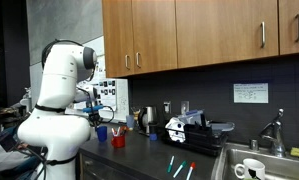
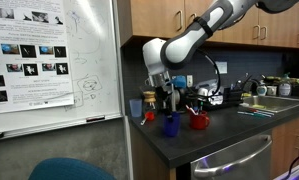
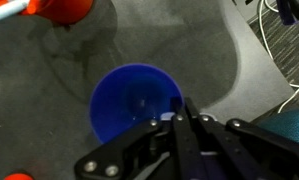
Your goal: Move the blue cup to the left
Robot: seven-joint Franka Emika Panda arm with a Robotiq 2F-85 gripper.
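Note:
The blue cup (image 3: pixel 134 100) fills the middle of the wrist view, seen from above, open and empty. It stands on the dark counter in both exterior views (image 2: pixel 171 125) (image 1: pixel 101 130). My gripper (image 3: pixel 184 112) is right above it, with its two fingers pressed together over the cup's right rim. In an exterior view the gripper (image 2: pixel 169 106) reaches straight down onto the cup's top. The red cup (image 2: pixel 198 120) with pens stands just beside the blue cup and also shows in an exterior view (image 1: pixel 118 140).
A whiteboard (image 2: pixel 49 60) stands at the counter's end, close to the cup. A black dish rack (image 1: pixel 184 128), loose pens (image 1: pixel 179 168) and a sink (image 1: pixel 279 158) with a white mug (image 1: pixel 251 168) lie further along. Cabinets hang above.

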